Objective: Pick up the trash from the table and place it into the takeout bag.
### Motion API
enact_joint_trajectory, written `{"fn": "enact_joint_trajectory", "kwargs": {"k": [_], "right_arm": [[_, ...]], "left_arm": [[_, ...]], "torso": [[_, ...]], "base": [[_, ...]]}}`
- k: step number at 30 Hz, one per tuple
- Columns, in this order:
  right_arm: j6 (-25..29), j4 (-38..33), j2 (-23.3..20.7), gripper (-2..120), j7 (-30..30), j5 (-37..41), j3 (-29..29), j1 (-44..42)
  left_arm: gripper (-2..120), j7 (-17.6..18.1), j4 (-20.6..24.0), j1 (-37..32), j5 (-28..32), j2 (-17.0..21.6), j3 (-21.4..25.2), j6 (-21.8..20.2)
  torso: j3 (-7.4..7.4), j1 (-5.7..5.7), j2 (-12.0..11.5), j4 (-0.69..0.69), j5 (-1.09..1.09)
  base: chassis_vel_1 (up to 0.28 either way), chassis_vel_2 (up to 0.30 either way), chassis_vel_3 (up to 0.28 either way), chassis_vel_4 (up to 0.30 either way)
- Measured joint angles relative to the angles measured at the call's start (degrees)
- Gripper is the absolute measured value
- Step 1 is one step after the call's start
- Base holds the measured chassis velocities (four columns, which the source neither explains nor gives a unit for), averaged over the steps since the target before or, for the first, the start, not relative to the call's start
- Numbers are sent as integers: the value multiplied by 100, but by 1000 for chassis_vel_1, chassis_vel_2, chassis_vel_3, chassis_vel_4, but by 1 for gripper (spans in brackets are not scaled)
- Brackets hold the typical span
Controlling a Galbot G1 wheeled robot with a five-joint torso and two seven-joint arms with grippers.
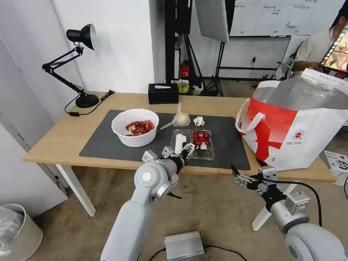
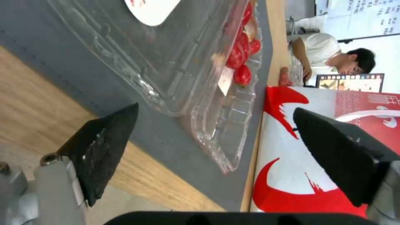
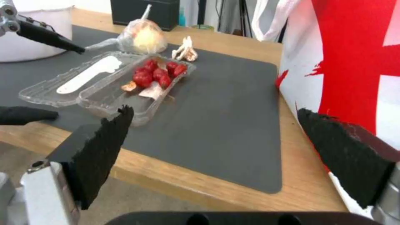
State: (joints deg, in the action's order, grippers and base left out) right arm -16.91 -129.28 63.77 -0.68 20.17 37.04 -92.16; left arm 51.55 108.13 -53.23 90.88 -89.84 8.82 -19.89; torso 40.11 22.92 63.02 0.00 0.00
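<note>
On the dark grey mat (image 1: pixel 108 145) of the table (image 1: pixel 61 134) stand a white bowl (image 1: pixel 135 127) of red scraps, an opened clear clamshell (image 1: pixel 194 143) with red bits, a knotted clear bag (image 1: pixel 180 119) and a crumpled tissue (image 1: pixel 198 120). My left gripper (image 1: pixel 187 149) is open at the clamshell's near edge; in the left wrist view the clamshell (image 2: pixel 187 62) lies just beyond its spread fingers (image 2: pixel 104 147). The right gripper (image 1: pixel 239 177) hangs open above the table's front edge, beside the red-and-white takeout bag (image 1: pixel 297 123). The right wrist view takes in the clamshell (image 3: pixel 125 84), knotted bag (image 3: pixel 143 36), tissue (image 3: pixel 186 51) and takeout bag (image 3: pixel 354 62).
A black tissue box (image 1: pixel 163 93) and a black desk lamp (image 1: pixel 81 65) stand at the table's back. A white waste bin (image 1: pixel 18 232) is on the floor at the left, and a silver box (image 1: pixel 184 244) lies on the floor in front of me.
</note>
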Motion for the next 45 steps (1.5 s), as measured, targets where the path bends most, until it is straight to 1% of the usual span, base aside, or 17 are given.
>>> {"fn": "enact_joint_trajectory", "kwargs": {"k": [6,19,27,36,45], "right_arm": [[2,11,2,100,0,-5,-24,3],[7,38,11,100,0,-23,-49,9],[22,96,60,100,-7,-79,-100,27],[37,175,89,100,-15,-119,-167,106],[47,209,129,100,-21,-152,-194,126]], "left_arm": [[100,15,-42,40,-28,-8,38,101],[100,8,-52,56,-57,-16,65,180],[100,-28,15,36,-70,-19,87,240],[100,-220,44,-13,-195,-9,142,350],[100,-371,192,-74,-230,43,155,395]], "torso": [[0,0,0,0,0],[0,0,0,0,0],[0,0,0,0,0],[0,0,0,0,0],[0,0,0,0,0]], "base": [[0,0,0,0],[0,0,0,0],[0,0,0,0],[0,0,0,0],[0,0,0,0]]}}
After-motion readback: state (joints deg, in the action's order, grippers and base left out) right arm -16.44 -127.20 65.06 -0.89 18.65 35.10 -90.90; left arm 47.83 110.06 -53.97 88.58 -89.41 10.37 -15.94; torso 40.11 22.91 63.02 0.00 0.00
